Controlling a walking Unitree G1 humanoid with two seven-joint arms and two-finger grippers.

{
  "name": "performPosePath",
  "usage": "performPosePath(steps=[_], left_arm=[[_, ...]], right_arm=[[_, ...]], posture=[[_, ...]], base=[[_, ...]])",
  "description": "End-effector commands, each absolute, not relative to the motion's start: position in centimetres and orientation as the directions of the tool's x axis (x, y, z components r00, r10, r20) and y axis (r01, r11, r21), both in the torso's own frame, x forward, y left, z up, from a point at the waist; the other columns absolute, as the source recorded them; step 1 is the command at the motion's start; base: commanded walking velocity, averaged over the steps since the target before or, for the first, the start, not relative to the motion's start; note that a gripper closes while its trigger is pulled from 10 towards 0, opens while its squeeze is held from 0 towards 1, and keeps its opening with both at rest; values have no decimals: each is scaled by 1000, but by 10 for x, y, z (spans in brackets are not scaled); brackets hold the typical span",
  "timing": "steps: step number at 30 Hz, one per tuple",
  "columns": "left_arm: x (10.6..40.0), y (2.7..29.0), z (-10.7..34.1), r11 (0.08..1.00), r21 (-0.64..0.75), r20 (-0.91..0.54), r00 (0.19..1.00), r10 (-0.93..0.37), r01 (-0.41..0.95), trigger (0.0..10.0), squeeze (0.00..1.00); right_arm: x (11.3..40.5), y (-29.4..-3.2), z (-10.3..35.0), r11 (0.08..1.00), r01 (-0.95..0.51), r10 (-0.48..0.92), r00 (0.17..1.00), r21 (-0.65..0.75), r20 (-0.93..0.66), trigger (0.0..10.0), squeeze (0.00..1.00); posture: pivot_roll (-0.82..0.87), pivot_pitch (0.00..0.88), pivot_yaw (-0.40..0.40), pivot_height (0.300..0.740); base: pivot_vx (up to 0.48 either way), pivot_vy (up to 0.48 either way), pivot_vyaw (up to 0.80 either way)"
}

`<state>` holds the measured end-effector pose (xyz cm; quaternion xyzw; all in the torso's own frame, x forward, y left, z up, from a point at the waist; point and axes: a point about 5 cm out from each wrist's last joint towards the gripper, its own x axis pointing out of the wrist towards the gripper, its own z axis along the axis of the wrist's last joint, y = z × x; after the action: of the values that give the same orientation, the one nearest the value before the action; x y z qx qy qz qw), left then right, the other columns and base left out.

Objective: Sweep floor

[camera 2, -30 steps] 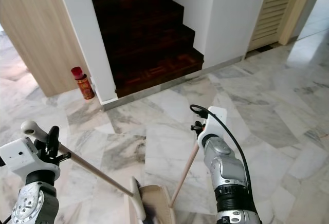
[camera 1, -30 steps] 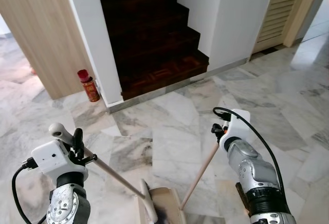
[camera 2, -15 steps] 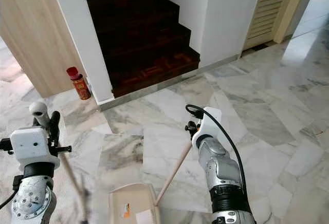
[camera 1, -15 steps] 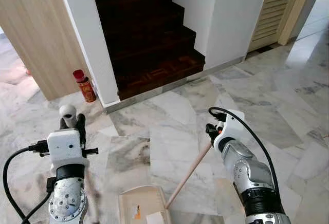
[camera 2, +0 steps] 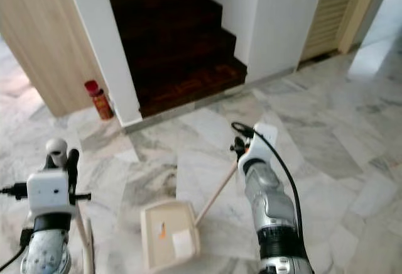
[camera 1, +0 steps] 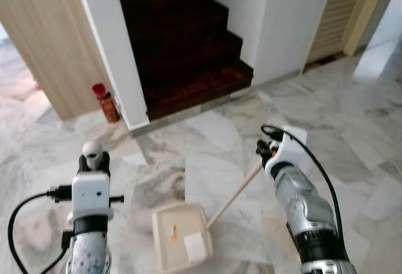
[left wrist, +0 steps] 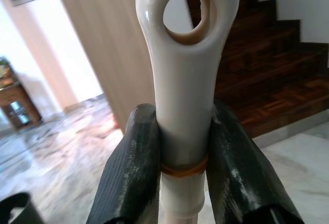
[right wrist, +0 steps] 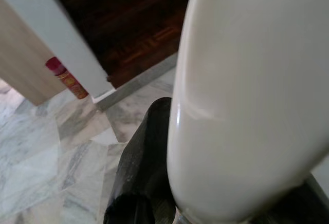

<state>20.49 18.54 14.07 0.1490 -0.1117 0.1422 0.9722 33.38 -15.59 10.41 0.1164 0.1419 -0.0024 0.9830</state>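
My left gripper is shut on the white, holed top of a broom handle, which stands nearly upright at my lower left. Both black fingers press the handle from either side. The broom's stick runs down below that wrist. My right gripper is shut on the white grip of a long wooden rod. The rod slants down to a cream dustpan held just above the marble floor between my arms. An orange scrap and a white paper piece lie in the pan.
Dark wooden stairs rise straight ahead between white walls. A red can stands at the foot of the left white wall, beside a light wood panel. A louvered door is at the far right. Marble floor extends rightward.
The broom handle swung from a slant across the dustpan to nearly upright at my left. The dustpan was lifted off the floor and its contents show. The camera shifted slightly.
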Motion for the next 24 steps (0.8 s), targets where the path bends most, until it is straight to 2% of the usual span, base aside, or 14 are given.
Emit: performPosePath(steps=[1, 18, 20, 24], left_arm=[[206, 186, 145, 906, 274, 301, 924, 237, -321, 10000, 0], [208, 186, 145, 907, 273, 305, 923, 234, -320, 10000, 0], [208, 186, 145, 908, 272, 304, 924, 233, -319, 10000, 0], [209, 185, 142, 917, 256, 283, 931, 231, -306, 10000, 0]], right_arm=[[336, -151, 116, 970, 10, 45, 975, 243, -220, 10000, 0], [337, -151, 118, 970, 4, 46, 979, 242, -199, 10000, 0], [337, -151, 118, 970, 3, 46, 979, 242, -199, 10000, 0], [337, -150, 117, 968, -1, 54, 978, 253, -202, 10000, 0]], posture=[[-192, 7, 69, 740], [-195, 10, 65, 740], [-195, 10, 65, 740], [-195, 10, 65, 740]], base=[[0, 0, 800], [0, 0, 782], [0, 0, 613], [0, 0, 0]])
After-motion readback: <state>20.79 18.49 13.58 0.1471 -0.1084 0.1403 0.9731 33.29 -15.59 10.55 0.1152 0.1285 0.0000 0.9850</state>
